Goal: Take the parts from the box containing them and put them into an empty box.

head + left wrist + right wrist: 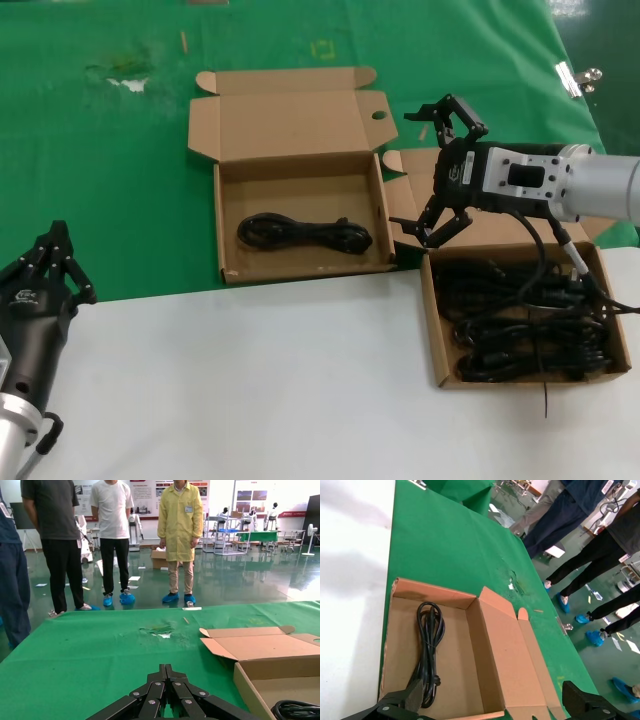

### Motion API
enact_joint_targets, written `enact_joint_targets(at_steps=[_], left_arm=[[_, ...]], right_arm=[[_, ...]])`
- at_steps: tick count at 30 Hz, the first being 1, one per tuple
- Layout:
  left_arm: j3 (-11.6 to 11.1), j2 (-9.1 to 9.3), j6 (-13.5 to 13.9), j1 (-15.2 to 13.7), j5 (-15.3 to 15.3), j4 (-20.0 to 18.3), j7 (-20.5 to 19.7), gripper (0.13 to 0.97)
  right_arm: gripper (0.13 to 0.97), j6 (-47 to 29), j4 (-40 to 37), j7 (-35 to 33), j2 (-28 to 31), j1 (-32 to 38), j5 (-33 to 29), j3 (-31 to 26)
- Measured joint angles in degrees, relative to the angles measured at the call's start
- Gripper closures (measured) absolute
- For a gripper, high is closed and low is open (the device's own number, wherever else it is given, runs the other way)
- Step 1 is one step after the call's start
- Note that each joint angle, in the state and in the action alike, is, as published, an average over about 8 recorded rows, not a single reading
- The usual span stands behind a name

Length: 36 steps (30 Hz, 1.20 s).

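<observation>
Green cloth (120, 150), full box (527, 320) under right tool (440, 170)

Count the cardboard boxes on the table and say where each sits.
2. One box with a holed lid flap sits centre on the green cloth, holding one coiled cable. The other box sits to its right under the right claw, full of cables.

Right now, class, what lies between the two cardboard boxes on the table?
Head view: almost nothing. The box with one cable and the full box nearly touch. The open right gripper hovers above that narrow gap.
</observation>
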Motion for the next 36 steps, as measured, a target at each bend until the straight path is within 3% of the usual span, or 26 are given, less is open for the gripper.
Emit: enact_joint_targets(at_steps=[21, 30, 36], left_arm=[[0.0, 0.0, 0.0, 0.0, 0.0, 0.0, 0.0, 0.839], [0.0, 0.0, 0.0, 0.0, 0.0, 0.0, 0.0, 0.68], [0.0, 0.0, 0.0, 0.0, 0.0, 0.0, 0.0, 0.518]], right_arm=[[0.129, 10.7, 7.2, 4.5, -2.6, -10.4, 4.0, 4.6], [0.129, 16.7, 11.2, 7.1, -4.0, -16.2, 6.1, 7.2], [0.129, 20.6, 13.8, 8.8, -5.0, -20.1, 7.6, 8.9]])
